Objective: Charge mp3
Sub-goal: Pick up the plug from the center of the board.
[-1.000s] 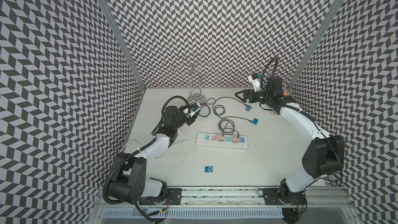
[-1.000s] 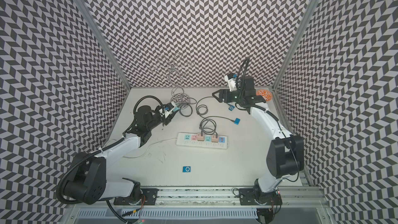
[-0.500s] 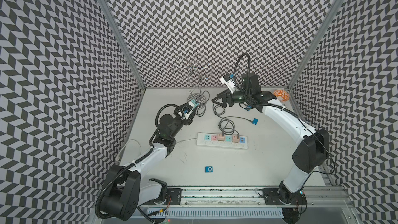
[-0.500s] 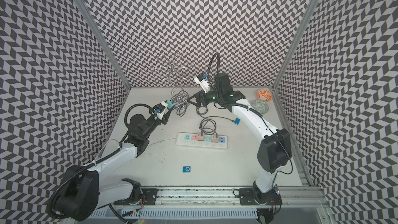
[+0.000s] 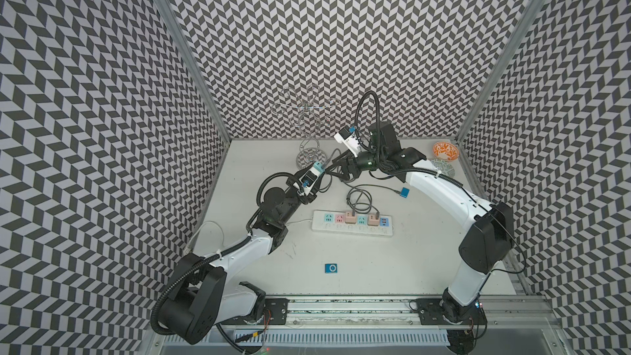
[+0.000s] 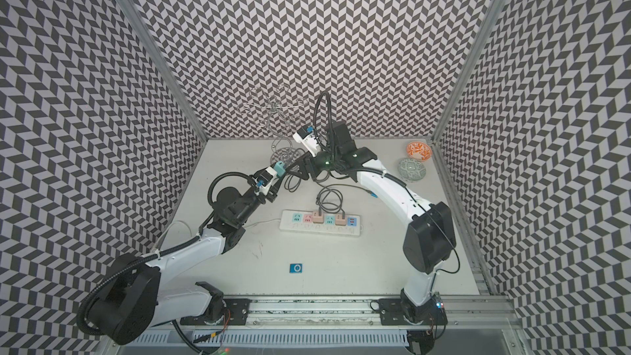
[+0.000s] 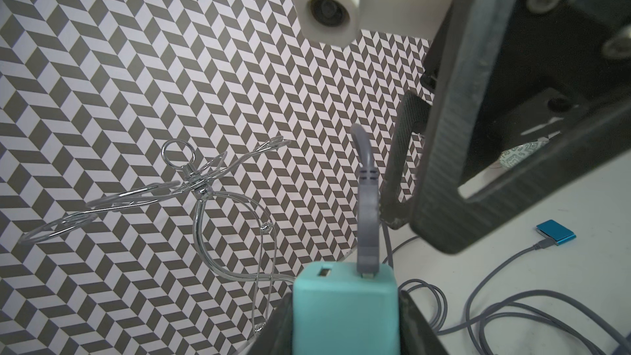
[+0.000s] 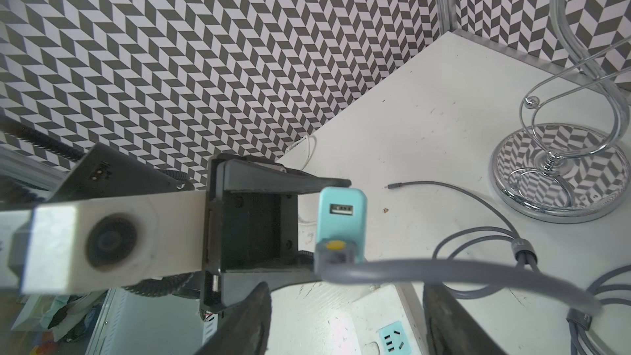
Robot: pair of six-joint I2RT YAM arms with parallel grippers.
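Observation:
My left gripper (image 5: pixel 314 173) is shut on a teal USB charger block (image 7: pixel 341 298), held up off the table near the back. A grey cable plug (image 7: pixel 368 213) sits in one of its two ports. My right gripper (image 8: pixel 345 322) is open, its fingers (image 7: pixel 454 172) right beside that plug and cable (image 8: pixel 444 269). One small blue mp3 (image 5: pixel 331 268) lies alone near the table's front. A second blue player (image 5: pixel 405 192) lies at mid right with a grey cable in it. The white power strip (image 5: pixel 327 225) carries two pink adapters.
A chrome wire stand (image 5: pixel 309 131) rises at the back, close behind both grippers. Two patterned bowls (image 5: pixel 445 150) sit at the back right corner. Grey cable loops (image 5: pixel 356 199) lie between the strip and the grippers. A loose cable end (image 8: pixel 389 186) rests on the table.
My right arm has swung left from the back right to the charger, and its jaws have narrowed somewhat. My left arm has lifted the charger up and a little toward the front.

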